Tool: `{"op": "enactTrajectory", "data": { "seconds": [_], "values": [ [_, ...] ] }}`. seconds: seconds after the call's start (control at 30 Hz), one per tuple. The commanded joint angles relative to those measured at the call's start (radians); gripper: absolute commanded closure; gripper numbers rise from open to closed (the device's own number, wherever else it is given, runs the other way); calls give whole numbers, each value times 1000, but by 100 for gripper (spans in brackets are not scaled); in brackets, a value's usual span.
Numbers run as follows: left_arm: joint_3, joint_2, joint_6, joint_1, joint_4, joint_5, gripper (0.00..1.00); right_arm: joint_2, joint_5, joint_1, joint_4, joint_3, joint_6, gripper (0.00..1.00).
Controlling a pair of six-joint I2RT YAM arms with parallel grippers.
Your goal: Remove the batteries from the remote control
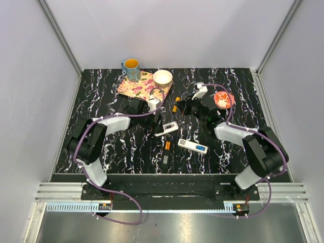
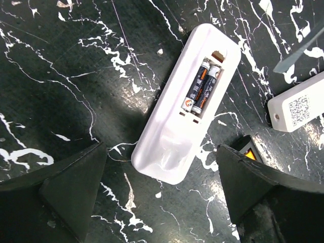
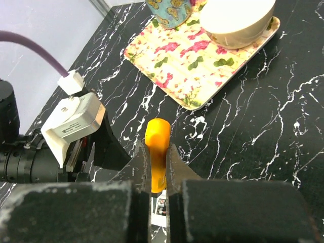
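Orange-handled screwdriver [image 3: 157, 137] sits pinched in the right gripper [image 3: 158, 161]; left gripper [image 2: 162, 169] hangs spread wide over the white remote [image 2: 174, 129], its wrist view alone showing two cells [image 2: 201, 91] inside.

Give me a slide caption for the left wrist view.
Open left pincer framing a white remote, cover off, two batteries side by side in its compartment.

Bright overhead light, glare patches, blurred near foreground
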Motion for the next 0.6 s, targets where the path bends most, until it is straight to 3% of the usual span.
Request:
{"op": "enactTrajectory", "data": {
  "seconds": [0.0,0.3,0.57],
  "values": [
    [-37,-20,-45,-7,67,52,7,-14,57,4,41,21,-20,100],
    [-97,-36,-145,-80,87,-49,9,-39,82,4,6,3,-20,100],
    [-132,-47,-323,-142,211,21,12,-98,145,1,-45,-31,-46,100]
  ]
}}
